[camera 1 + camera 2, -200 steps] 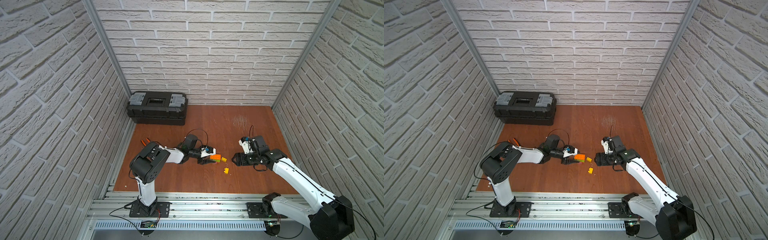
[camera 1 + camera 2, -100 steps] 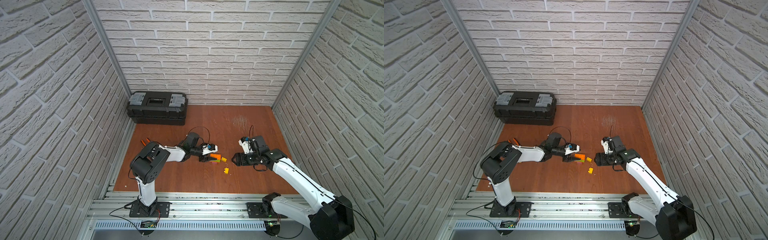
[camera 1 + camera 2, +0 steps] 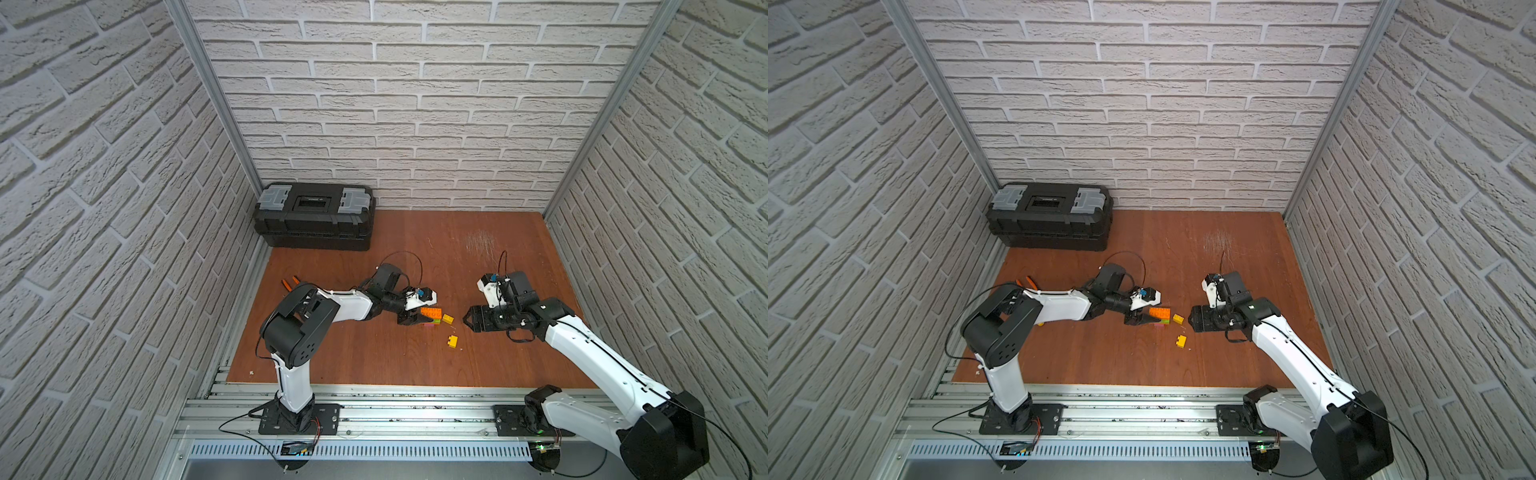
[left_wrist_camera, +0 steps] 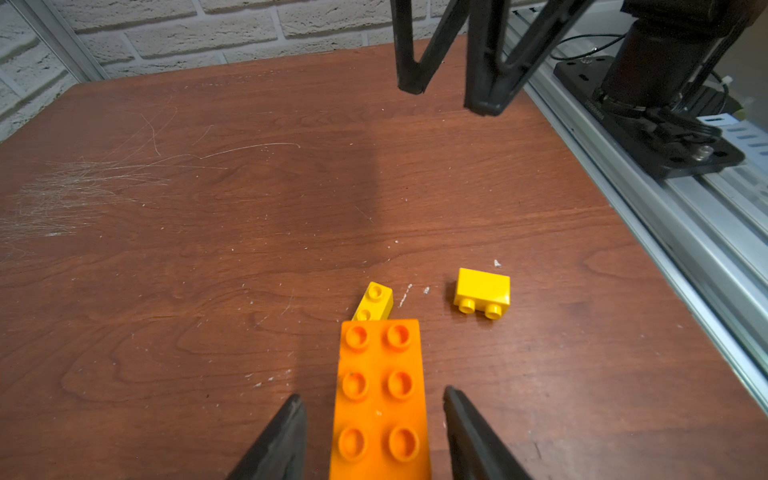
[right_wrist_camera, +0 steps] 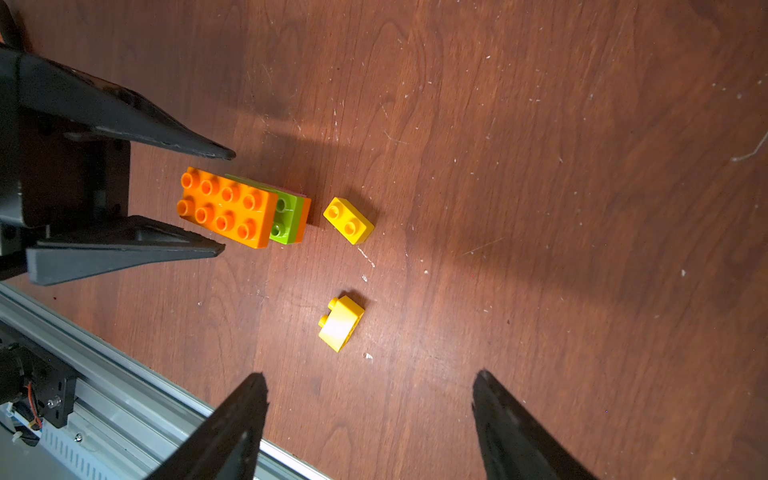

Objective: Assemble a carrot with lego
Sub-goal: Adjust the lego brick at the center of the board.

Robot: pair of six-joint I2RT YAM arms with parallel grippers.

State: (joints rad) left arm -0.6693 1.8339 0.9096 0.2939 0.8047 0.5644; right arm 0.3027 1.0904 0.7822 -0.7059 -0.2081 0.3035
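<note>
The carrot (image 5: 245,212) lies mid-table (image 5: 540,166), half built. An orange brick is on top, lime green steps out beneath it, more orange sits under that, and a sliver of pink shows at the base. My left gripper (image 4: 374,395) straddles the top brick at the end towards my arm. Its jaws are released, with a gap on either side in the wrist view, so nothing is grasped. Just past the stack's far end sits a yellow brick (image 5: 349,220), studs up, close but apart. A second yellow (image 5: 340,322) lies tipped on its side, nearer the rail (image 5: 124,374). My right gripper (image 5: 370,376) hovers beyond them, jaws wide and empty.

If I close off-centre, I expect one pad to land first and skid the stack into the near yellow. I reach only the top brick, so a lift might peel it off the green. The tipped yellow has its studs sideways, and I judge a pinch there could squirt it towards the rail.
</note>
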